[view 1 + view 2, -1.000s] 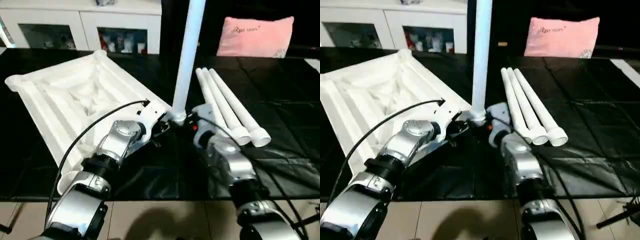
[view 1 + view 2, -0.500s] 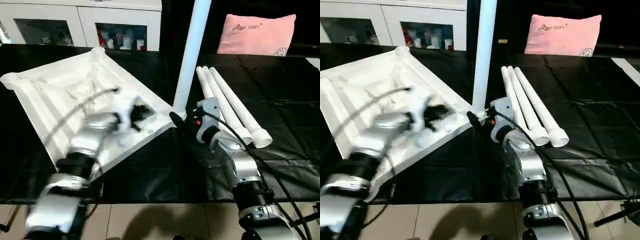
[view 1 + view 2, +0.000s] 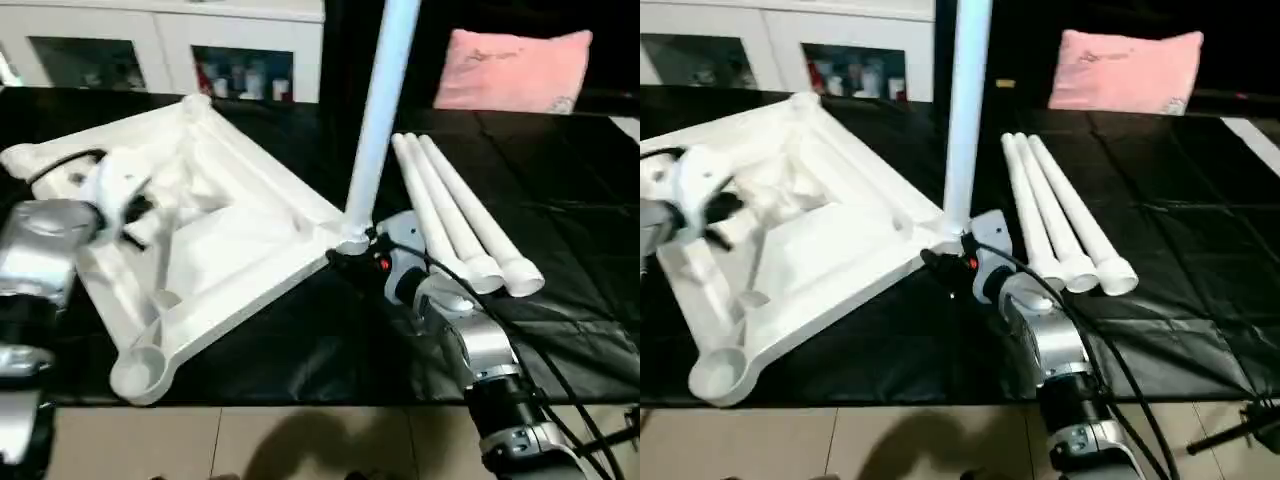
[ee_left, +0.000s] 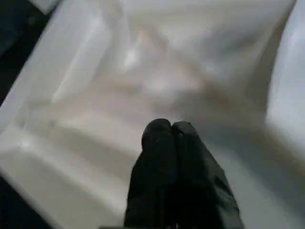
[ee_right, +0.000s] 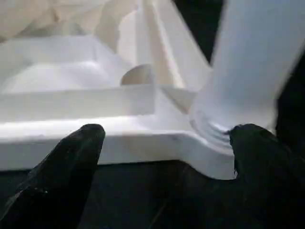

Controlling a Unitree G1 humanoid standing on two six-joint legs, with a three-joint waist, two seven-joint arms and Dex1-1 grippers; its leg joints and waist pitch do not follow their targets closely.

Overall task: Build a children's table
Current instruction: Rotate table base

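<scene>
**One leg seated, three waiting**

The children's table top is lying upside down on the black desk, ribbed underside facing up, because that is the only way its round corner sockets are reachable from above. It is sitting left of centre, turned at an angle so that one corner is pointing toward the right arm. In that corner socket one white tube leg is standing upright, rising out past the far edge of the head view.

The right claw is sitting at the foot of this leg with its fingers spread wide, one on either side of the corner (the wrist view shows one black finger out along the rim and the other just beside the socket collar). Nothing is clamped between them; they are probably flanking the joint so as to steady it or to check that the leg is seated.

The left claw is hovering over the ribbed underside toward the left of the top, its fingers pressed together and carrying nothing, well apart from the standing leg.

The three spare legs are lying side by side just right of the upright one, open ends facing near, within easy reach for the right arm. The empty near socket looks like a likely next target.
</scene>
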